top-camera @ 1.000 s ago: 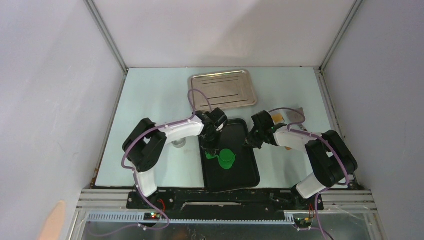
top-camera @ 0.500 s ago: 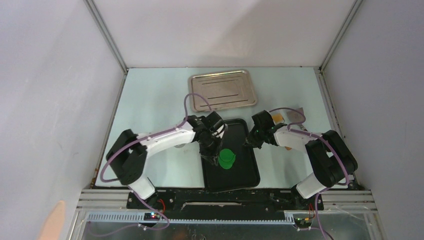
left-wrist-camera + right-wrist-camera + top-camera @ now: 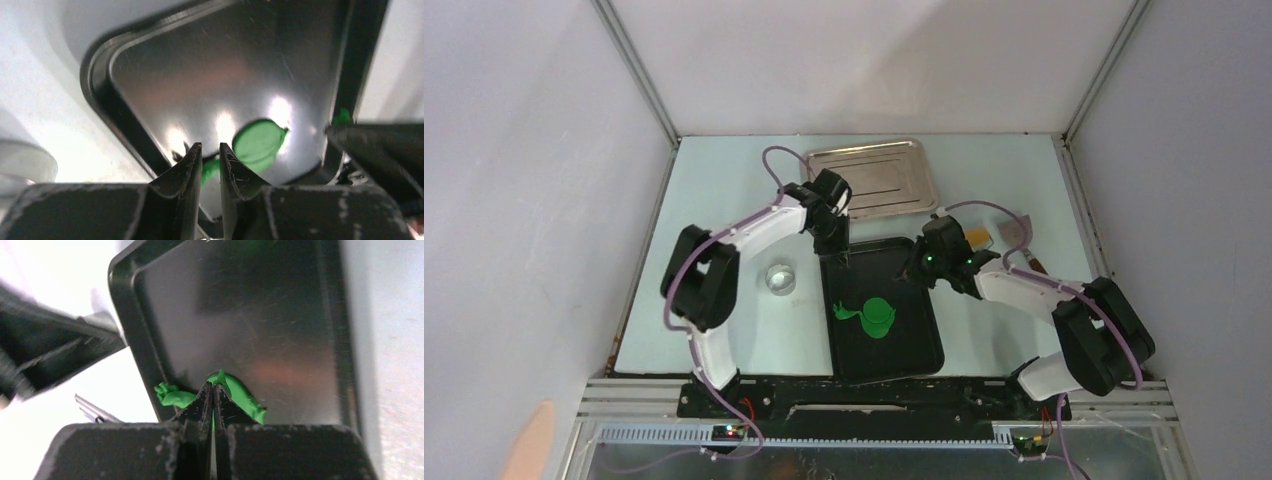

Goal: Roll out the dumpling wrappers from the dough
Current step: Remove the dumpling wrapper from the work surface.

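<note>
Because the black tray (image 3: 914, 345) serves as the work surface at centre frame, the left gripper (image 3: 210, 145) hovers over its upper-left corner, slightly parted and empty. The right gripper (image 3: 213, 384) hangs at its upper-right edge, pinched closed, I'd guess to leave room. The flattened dough (image 3: 880, 316) lies mid-tray, with a scrap (image 3: 844, 312) at its left.

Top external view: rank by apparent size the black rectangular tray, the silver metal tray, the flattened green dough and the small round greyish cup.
1. black rectangular tray, though nearer the camera
2. silver metal tray
3. flattened green dough
4. small round greyish cup, noticeably smaller
</note>
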Controlling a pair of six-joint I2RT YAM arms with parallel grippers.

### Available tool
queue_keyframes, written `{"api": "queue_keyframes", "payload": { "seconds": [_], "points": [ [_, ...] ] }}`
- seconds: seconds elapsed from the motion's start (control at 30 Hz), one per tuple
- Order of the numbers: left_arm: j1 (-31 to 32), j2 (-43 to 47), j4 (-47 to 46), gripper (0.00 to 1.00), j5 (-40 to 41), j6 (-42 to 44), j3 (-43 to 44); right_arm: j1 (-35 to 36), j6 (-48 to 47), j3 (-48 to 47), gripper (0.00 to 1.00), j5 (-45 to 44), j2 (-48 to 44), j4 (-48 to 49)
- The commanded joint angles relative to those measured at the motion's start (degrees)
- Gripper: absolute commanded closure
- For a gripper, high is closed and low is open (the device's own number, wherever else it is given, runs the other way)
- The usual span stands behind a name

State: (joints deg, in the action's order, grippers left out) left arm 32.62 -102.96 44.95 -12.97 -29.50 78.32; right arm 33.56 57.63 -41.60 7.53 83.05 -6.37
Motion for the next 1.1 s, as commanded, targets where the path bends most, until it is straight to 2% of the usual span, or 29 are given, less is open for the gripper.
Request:
{"api": "queue_keyframes", "payload": {
  "seconds": [0.0,0.17,0.6,1.07],
  "points": [
    [-1.0,-7.0,-0.5,0.78,1.5,0.8,4.2,2.9,-4.9,-4.3,1.00,6.7,2.6,4.7],
    [-2.2,-11.1,-0.7,0.78,1.3,1.4,5.5,7.2,-7.6,-11.1,1.00,11.6,11.2,3.2],
    [-2.5,-14.6,-1.1,0.78,0.7,2.3,4.1,9.6,-8.7,-15.3,1.00,11.2,21.8,0.7],
    [-2.5,-16.3,-0.2,0.78,1.6,2.7,5.1,12.0,-18.3,-15.6,1.00,14.7,22.9,-4.9]
  ]
}}
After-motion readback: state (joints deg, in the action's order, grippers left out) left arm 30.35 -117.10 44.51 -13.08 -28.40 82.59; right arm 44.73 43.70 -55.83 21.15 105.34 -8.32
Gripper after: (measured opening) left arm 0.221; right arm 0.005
